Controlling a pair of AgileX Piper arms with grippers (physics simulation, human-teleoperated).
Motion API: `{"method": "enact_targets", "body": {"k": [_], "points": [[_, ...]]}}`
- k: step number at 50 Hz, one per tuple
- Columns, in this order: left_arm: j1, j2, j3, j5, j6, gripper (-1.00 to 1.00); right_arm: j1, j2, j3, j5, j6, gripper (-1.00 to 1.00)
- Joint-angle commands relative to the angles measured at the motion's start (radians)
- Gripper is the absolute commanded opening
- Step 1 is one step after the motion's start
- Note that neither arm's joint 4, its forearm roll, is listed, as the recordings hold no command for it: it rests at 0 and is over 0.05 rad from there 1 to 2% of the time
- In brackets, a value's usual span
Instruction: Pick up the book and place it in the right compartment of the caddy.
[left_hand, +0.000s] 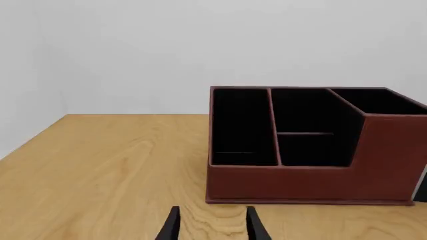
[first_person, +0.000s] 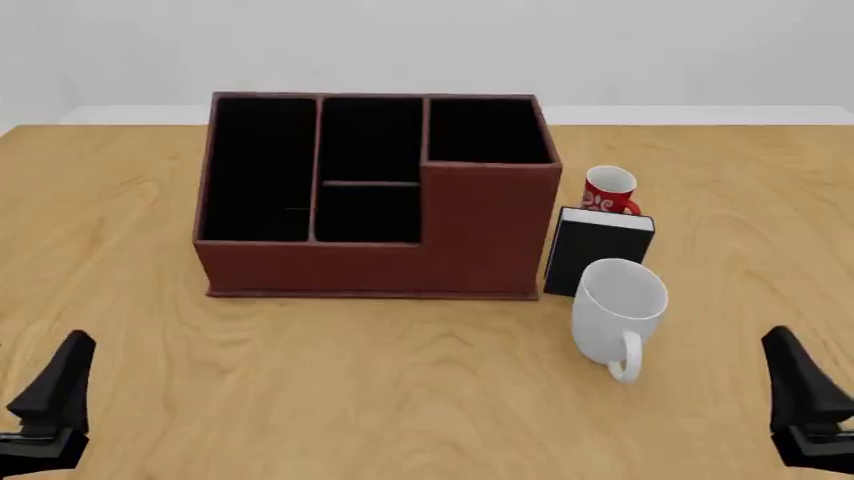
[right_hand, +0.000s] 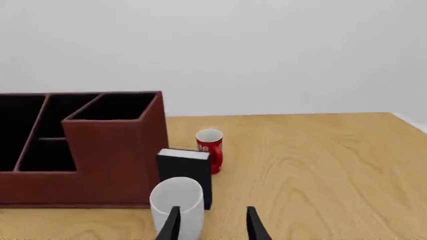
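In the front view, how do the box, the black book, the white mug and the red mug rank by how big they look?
1. The caddy, by far.
2. and 3. The book and white mug look alike; the mug sits nearer the camera, so no ranking.
4. The red mug, partly hidden.

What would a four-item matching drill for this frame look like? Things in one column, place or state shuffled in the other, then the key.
Things:
1. book
2. white mug
3. red mug
4. right compartment of the caddy

Place or state:
A. farthest back of the three items to the right of the caddy
B. dark inside, nothing visible in it, taller walls than the other sections
C. nearest the arms, handle toward the camera
D. standing upright close beside the caddy's right wall

Pairs: 1-D, 2-C, 3-A, 4-B
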Motion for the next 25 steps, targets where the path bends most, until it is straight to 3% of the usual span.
{"method": "enact_targets", "body": {"k": [1,3,4,7,11,21,22,25], "points": [[0.0,0.005,-0.003,-0.001,0.0,1.0,-0.014,0.006,0.02,-0.025,-0.021,1.0],[0.0,0.005,-0.003,-0.001,0.0,1.0,-0.008,0.017,0.015,-0.03,-0.022,1.0],[0.0,0.005,-0.003,-0.001,0.0,1.0,-0.014,0.033,0.013,-0.044,-0.055,1.0],[0.0,0.005,-0.003,-0.001,0.0,1.0,-0.016,0.111,-0.027,-0.075,-0.054,1.0],[0.0,0.005,-0.003,-0.001,0.0,1.0,-0.026,0.174,-0.115,-0.051,-0.107,1.0],[0.0,0.005,-0.003,-0.001,0.0,1.0,-0.007,0.305,-0.285,0.02,-0.159,1.0],[0.0,0.005,-0.003,-0.001,0.0,1.0,-0.004,0.326,-0.302,0.022,-0.194,1.0],[0.0,0.005,-0.003,-0.001,0.0,1.0,0.013,0.38,-0.339,0.031,-0.23,1.0]]}}
